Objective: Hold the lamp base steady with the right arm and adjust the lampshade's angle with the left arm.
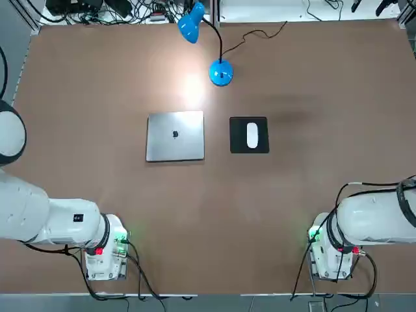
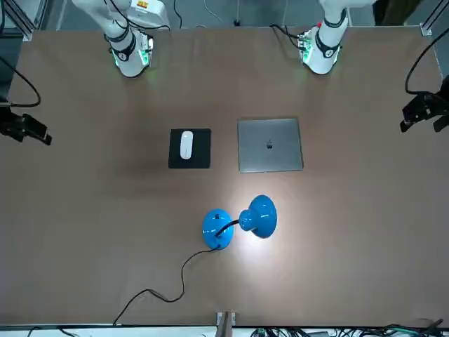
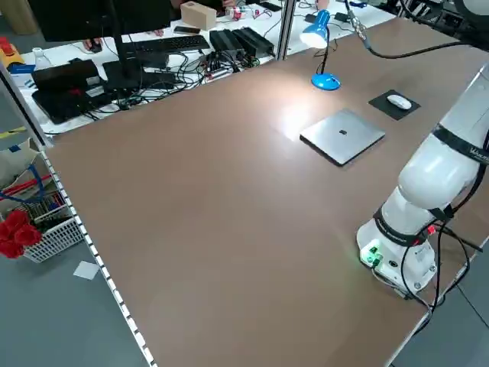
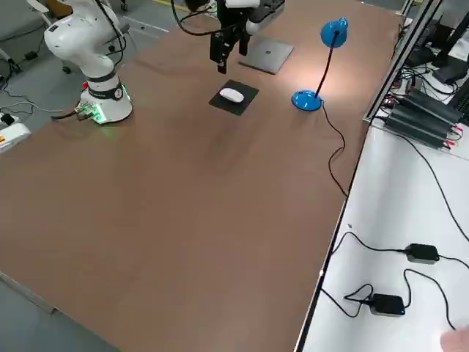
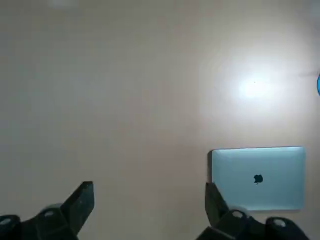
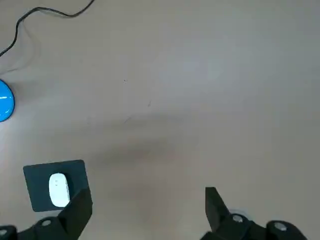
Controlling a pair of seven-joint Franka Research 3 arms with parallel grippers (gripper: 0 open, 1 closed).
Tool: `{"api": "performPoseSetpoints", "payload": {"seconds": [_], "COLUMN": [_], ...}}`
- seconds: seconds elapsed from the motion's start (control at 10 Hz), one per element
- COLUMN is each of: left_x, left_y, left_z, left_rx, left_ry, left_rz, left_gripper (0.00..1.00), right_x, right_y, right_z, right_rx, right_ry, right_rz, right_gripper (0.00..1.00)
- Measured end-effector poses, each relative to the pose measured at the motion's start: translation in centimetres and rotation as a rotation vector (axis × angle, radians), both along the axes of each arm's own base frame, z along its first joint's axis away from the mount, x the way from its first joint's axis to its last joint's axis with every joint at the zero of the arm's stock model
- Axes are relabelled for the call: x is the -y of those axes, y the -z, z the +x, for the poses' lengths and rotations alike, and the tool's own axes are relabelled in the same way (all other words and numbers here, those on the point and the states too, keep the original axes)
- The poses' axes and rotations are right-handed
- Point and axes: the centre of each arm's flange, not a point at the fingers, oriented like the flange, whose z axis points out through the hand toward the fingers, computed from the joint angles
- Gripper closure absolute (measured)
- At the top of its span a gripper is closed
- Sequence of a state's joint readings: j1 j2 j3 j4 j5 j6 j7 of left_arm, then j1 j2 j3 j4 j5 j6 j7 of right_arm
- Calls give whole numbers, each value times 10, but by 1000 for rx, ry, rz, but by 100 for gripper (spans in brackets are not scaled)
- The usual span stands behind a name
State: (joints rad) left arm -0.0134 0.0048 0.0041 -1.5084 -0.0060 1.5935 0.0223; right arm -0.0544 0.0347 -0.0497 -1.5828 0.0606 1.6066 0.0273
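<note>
Right end effector (image 6: 145,205) hanging open above surface (image 1: 325,162), empty; left end effector (image 5: 147,202) likewise. Standing untouched at far edge: base (image 1: 221,73), shade (image 1: 190,25) lit. Remaining: bracing base, tilting shade.

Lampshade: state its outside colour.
Bright blue, clearest in the front view: lampshade.

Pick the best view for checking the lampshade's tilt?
Left side view: the lampshade shows in profile above its base. Top and front views see it from above, right side view from behind; neither wrist view shows it.
</note>
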Motion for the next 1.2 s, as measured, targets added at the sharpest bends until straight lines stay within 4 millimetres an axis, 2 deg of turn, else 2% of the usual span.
{"api": "performPoseSetpoints", "payload": {"seconds": [0.2, 0.3, 0.4, 0.5, 0.6, 0.8, 0.9, 1.0, 1.2], "left_x": [21, 37, 53, 71, 87, 112, 127, 140, 158], "left_y": [-8, -7, -5, 0, 4, 10, 14, 22, 37], "left_z": [5, 9, 12, 16, 21, 31, 36, 42, 55], "left_rx": [20, 23, 24, 30, 49, 86, 109, 126, 157], "left_ry": [47, 98, 174, 278, 370, 531, 590, 654, 853], "left_rz": [-5, -6, -5, -2, 0, 4, 2, 0, 12], "left_gripper": [2, 2, 2, 2, 2, 2, 2, 2, 2], "right_x": [0, -6, -22, -48, -77, -139, -178, -219, -283], "right_y": [1, 5, 11, 20, 38, 96, 124, 149, 192], "right_z": [-1, -1, 1, 7, 15, 36, 42, 45, 52], "right_rx": [-11, -25, -26, -12, 11, 99, 162, 231, 366], "right_ry": [-2, -14, -42, -82, -124, -191, -231, -269, -318], "right_rz": [1, 9, 26, 39, 48, 92, 120, 151, 218], "right_gripper": [0, 0, 0, 0, 0, 0, 0, 0, 0]}}
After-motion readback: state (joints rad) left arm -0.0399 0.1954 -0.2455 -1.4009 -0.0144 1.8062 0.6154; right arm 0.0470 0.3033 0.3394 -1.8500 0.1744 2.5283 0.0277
